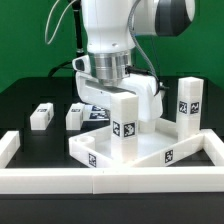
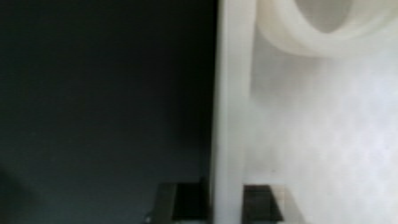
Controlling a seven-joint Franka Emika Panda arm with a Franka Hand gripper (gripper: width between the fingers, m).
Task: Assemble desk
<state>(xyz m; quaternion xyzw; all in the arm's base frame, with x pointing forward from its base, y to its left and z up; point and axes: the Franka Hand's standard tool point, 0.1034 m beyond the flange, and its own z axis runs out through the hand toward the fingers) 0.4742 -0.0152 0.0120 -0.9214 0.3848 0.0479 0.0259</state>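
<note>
One panel (image 1: 145, 150) lies front centre. Four legs (image 1: 41, 116): two lie at the exterior view's left, two stand upright, one by the gripper (image 2: 228, 205). Its jaws are nearly closed, pinching the panel's thin rim.

Black table (image 1: 25, 95): panel (image 1: 150, 152), loose legs (image 1: 41, 116)

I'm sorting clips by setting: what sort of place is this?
Probably a robotics lab bench: a robot arm over a black table fenced by white walls, with tagged legs lying loose.
</note>
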